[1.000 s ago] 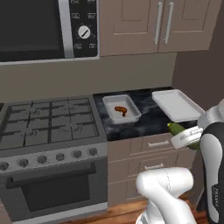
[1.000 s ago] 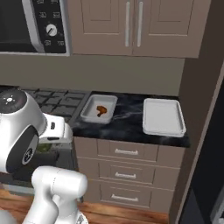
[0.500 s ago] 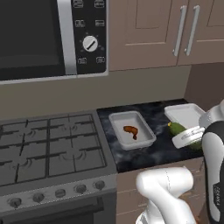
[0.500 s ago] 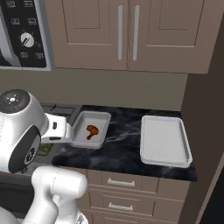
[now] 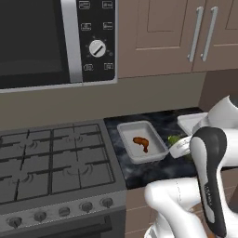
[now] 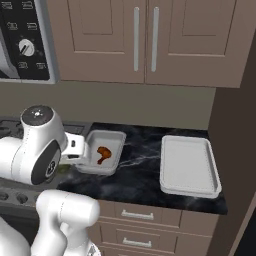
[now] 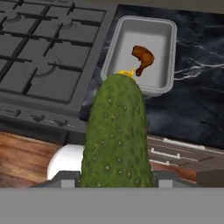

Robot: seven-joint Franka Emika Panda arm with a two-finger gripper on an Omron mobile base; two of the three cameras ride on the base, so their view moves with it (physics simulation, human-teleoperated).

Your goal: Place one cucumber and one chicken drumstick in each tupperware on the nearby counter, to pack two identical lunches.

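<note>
A cucumber (image 7: 117,135) is pinched in the claw (image 7: 116,177) short of the tabletop (image 7: 197,105); next, lowering into the tupperware (image 7: 162,30) beside the chicken drumstick (image 7: 143,58) seems required.

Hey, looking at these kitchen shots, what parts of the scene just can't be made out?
- Gripper: hand view, the held cucumber covers the gap between its fingertips.
- Cucumber: left base view, mostly hidden behind the arm.
- Empty tupperware: left base view, largely blocked by the arm.
- Tupperware holding the chicken drumstick: right base view, its near-left corner sits behind the arm.
- Microwave: both base views, cut by the frame edges.
</note>
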